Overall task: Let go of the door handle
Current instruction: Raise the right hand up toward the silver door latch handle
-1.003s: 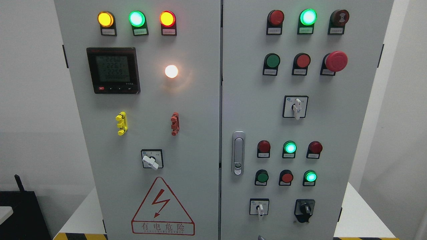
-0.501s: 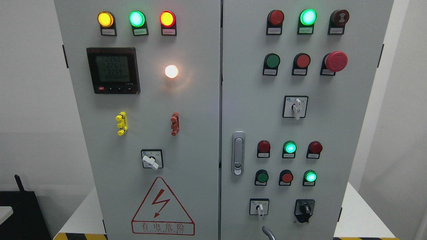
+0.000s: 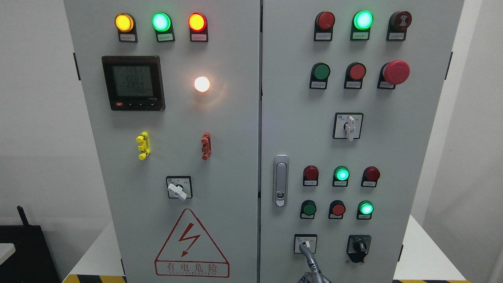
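- At the bottom edge, a metal finger (image 3: 310, 261) of a hand reaches up to the small switch (image 3: 305, 243).
- Whether its fingers are spread, I cannot tell.
- Door handle (image 3: 280, 180) stands untouched, well above.

A digital meter (image 3: 133, 83) sat on the left cabinet door — under amber (image 3: 123, 22), green (image 3: 161, 22) and red lamps (image 3: 197, 22). A red mushroom button (image 3: 396, 72) stood out — upper right.

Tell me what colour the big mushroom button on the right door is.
Red: the mushroom button, in the head view.
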Controlling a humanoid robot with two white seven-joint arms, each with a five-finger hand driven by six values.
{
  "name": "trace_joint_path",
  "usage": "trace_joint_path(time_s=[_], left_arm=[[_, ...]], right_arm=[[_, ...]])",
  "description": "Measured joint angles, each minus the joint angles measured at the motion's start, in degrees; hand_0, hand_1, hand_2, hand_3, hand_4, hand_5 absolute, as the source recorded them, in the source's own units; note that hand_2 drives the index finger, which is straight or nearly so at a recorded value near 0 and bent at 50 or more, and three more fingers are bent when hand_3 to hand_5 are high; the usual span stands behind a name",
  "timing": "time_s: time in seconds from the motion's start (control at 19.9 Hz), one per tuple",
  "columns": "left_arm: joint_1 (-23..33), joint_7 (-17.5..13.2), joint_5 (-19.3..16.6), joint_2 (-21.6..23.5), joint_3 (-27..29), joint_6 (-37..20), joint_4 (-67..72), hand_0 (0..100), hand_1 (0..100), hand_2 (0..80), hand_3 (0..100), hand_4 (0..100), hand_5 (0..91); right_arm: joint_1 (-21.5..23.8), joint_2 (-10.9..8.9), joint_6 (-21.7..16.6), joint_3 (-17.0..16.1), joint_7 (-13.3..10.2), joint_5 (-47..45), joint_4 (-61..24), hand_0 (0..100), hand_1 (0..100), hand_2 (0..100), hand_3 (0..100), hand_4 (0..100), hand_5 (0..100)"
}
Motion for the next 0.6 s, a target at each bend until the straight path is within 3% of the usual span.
trace_joint_path(time_s=[0.25, 0.6], left_arm=[[0.0, 0.2, 0.0, 0.0, 0.0, -0.1, 0.0, 12, 39, 0.0, 0, 0, 0.0], [0.0, 0.0, 0.0, 0.0, 0.0, -0.2, 0.0, 12, 39, 0.0, 0, 0, 0.0]], right_arm=[[-4.7, 0.00, 6.4, 0.0, -0.2, 9.2, 1.7, 36, 41, 0, 100, 100, 99], [-9.6, -0.01, 8.2, 0.0, 0.2, 17.9, 4.7, 37, 40, 0, 100, 100, 99]])
